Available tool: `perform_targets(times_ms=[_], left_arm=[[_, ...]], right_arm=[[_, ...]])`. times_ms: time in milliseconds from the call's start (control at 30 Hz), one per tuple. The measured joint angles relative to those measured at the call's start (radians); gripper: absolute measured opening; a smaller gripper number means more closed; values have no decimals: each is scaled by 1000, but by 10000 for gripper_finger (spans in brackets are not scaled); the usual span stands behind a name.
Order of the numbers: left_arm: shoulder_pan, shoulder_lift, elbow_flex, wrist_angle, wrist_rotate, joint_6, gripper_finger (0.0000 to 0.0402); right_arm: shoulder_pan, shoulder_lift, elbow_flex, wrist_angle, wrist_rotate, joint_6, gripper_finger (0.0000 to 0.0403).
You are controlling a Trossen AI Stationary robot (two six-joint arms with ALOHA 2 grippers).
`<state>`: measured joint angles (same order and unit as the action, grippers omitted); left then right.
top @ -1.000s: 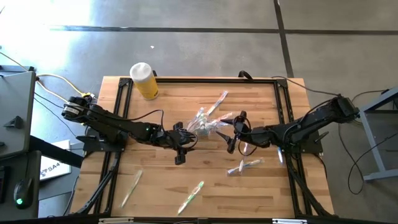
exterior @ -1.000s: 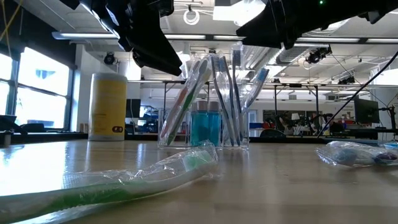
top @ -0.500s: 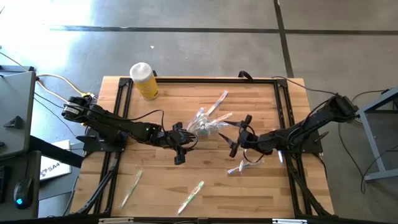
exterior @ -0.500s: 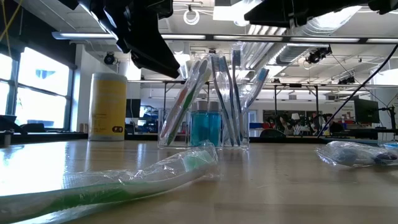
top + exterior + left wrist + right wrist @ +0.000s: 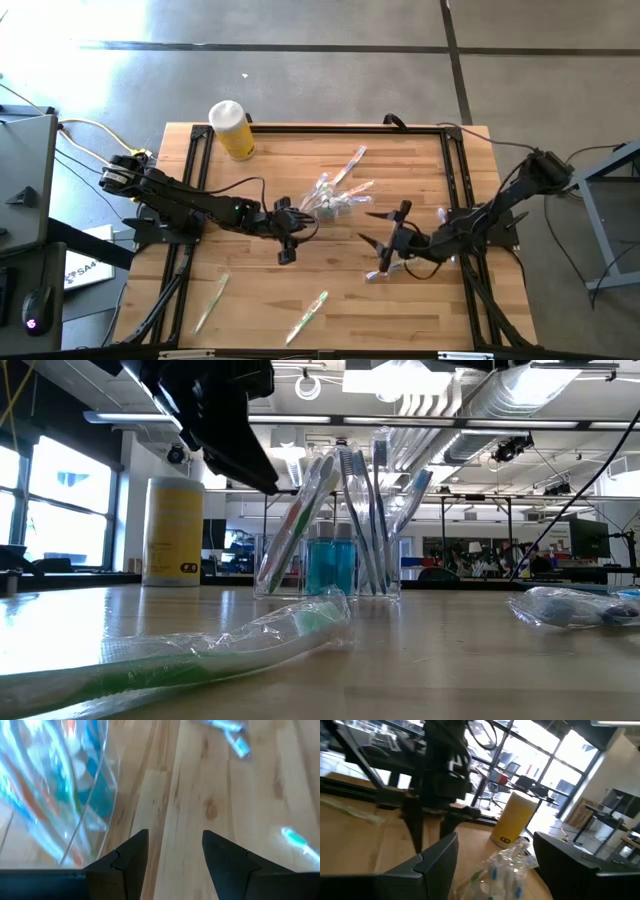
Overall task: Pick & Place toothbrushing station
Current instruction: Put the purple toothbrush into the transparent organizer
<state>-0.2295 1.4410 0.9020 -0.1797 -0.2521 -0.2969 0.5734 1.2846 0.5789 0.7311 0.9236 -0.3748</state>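
- Centrally on the wooden counter [image 5: 260,300] stands the clear plastic container [image 5: 325,200], filled with upright pastel-handled toothbrushes [image 5: 355,510] and teal-ended tubes [image 5: 330,565].
- The left end effector [image 5: 290,232] sits just beside the container, on the side toward the counter's left edge; its fingers [image 5: 127,857] are spread with only bare wood between them, gripping nothing.
- The right end effector [image 5: 385,243] hovers right of centre, apart from the container, directly over a wrapped toothbrush [image 5: 385,270]; its fingers [image 5: 440,855] are spread and empty.
- A wrapped green toothbrush [image 5: 307,315] lies near the front edge, and another wrapped toothbrush [image 5: 211,302] lies toward the front-left corner.
- A yellow bottle [image 5: 232,128] with a white cap stands at the back edge, toward the left corner.
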Motion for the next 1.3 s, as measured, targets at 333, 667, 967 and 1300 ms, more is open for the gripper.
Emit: perform_targets(times_ms=[333,667,967,1300], left_arm=[[0,0,0,-50,0,-23,182],[0,0,0,-56,0,-24,182],[0,0,0,-60,0,-28,182],[0,0,-56,-31,0,-60,182]], right_arm=[[163,0,0,-39,2,10,250],[212,0,0,-91,448,52,250],[214,1,-4,-88,645,96,250],[306,-12,-5,-231,504,321,250]])
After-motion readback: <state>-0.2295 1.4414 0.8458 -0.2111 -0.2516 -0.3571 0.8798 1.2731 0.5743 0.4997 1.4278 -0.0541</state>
